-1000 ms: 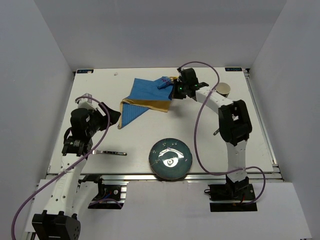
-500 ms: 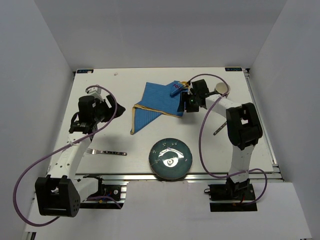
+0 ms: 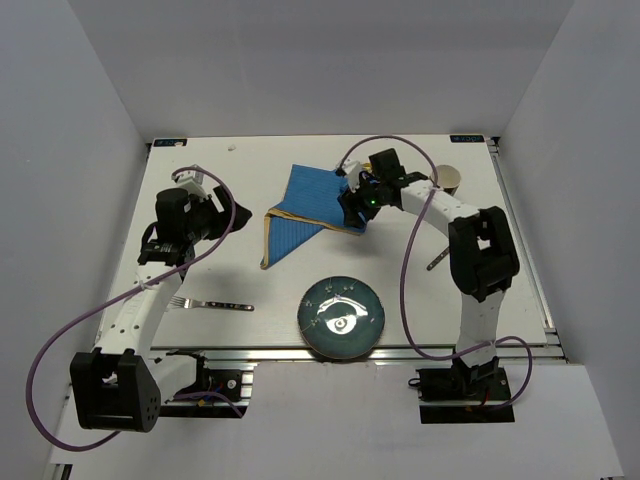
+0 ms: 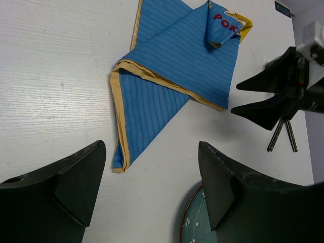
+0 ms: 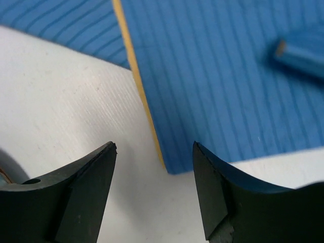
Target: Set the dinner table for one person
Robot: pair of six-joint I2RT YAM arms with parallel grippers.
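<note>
- Starting with your right gripper [image 5: 154, 146]: its jaws stand apart and clasp nothing, hanging low over one corner of the blue striped cloth placemat [image 5: 212, 81] with a yellow hem.
- That corner lies flat just beneath the gap between the fingertips. The rest of the cloth runs away ahead of them and to their right.
- Your left gripper [image 4: 152, 147] is also spread wide and empty, with the placemat ahead of its fingers and well apart from them, folded into a rough triangle.
- The large flat white dinner table [image 3: 200, 170] lies directly under both tools. I judge it rigid, fixed and smooth, so it offers nothing to grasp, and cloth will probably slide on it rather than catch.
- The placemat looks light and limp. Pinch it at the hemmed corner, where the thicker edge should give your pads some bite, and expect it to drape and drag.
- The dark round patterned plate [image 3: 342, 318] sits behind the right gripper, towards the arm bases, apart from the cloth.
</note>
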